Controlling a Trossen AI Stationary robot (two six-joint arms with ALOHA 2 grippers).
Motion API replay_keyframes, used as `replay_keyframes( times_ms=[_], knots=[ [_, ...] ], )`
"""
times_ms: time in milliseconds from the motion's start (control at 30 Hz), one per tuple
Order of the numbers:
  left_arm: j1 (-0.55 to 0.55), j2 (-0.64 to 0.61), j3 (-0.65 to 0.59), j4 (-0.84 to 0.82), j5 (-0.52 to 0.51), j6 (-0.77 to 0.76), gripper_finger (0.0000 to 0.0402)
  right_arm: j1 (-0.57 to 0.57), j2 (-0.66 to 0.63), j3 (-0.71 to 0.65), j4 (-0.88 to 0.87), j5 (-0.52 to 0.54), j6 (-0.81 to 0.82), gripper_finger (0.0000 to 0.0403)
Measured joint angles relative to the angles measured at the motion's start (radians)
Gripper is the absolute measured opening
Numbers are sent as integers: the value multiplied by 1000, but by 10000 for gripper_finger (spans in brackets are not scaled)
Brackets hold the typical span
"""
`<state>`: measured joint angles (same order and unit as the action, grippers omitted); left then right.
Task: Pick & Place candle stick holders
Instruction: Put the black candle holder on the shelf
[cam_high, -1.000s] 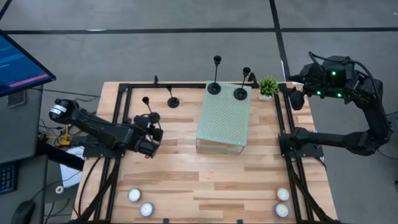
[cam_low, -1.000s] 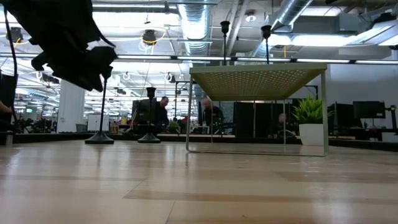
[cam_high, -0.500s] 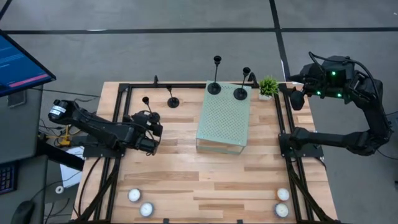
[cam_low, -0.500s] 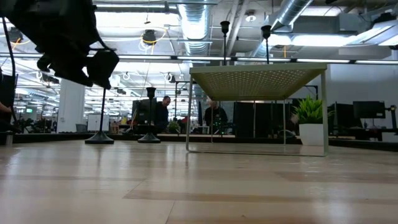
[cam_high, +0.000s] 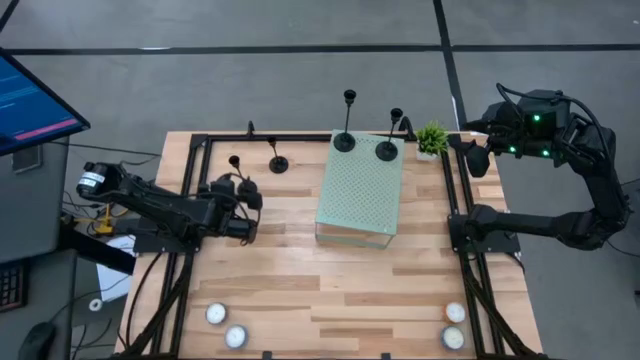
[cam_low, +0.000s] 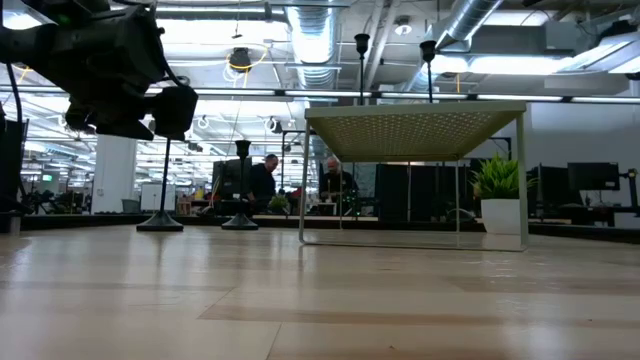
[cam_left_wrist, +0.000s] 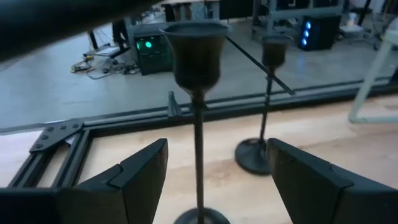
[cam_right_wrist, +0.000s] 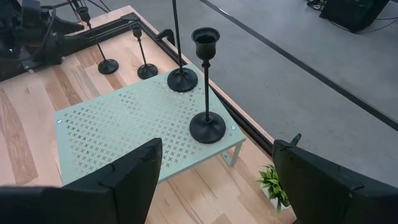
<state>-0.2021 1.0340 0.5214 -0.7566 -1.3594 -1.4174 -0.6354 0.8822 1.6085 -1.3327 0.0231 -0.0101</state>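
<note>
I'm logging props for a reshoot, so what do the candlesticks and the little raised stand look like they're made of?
The candlesticks look like black metal with a matte, slightly worn finish: thin stems, dull sheen on the cup. The raised stand appears to be pale green painted sheet metal, perforated with small cross-shaped holes, on thin legs.

wooden table (cam_high: 300, 290), candlesticks (cam_high: 278, 165), tealights (cam_high: 216, 314), green stand (cam_high: 360, 190)

A robotics lab set inside a large open-plan office or industrial hall. A wooden desk (cam_high: 330, 280) edged with a black metal frame (cam_high: 195, 150) stands on a grey floor marked with dark lines (cam_high: 300, 48). Exposed silver ventilation ducts (cam_low: 315, 40) and strip lights run across the high ceiling. People (cam_low: 262, 185) sit at distant workstations with dark monitors (cam_low: 590, 178). A computer screen (cam_high: 30, 105) stands beside the desk, and cables lie on the floor
</note>
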Motion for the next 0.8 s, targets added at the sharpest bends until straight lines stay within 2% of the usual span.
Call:
replay_keyframes(
  times_ms=[267, 500, 600, 800],
  knots=[
    [67, 0, -32, 77, -17, 0, 274, 0, 0, 0, 0, 0, 0, 297],
    [76, 0, -51, 155, -22, 27, 265, 0, 0, 0, 0, 1, 0, 297],
    [77, 2, -55, 205, -36, 85, 233, 0, 0, 0, 1, 1, 0, 297],
    [114, 3, -55, 226, -42, 156, 121, 0, 1, 0, 1, 3, 0, 297]
  ],
)
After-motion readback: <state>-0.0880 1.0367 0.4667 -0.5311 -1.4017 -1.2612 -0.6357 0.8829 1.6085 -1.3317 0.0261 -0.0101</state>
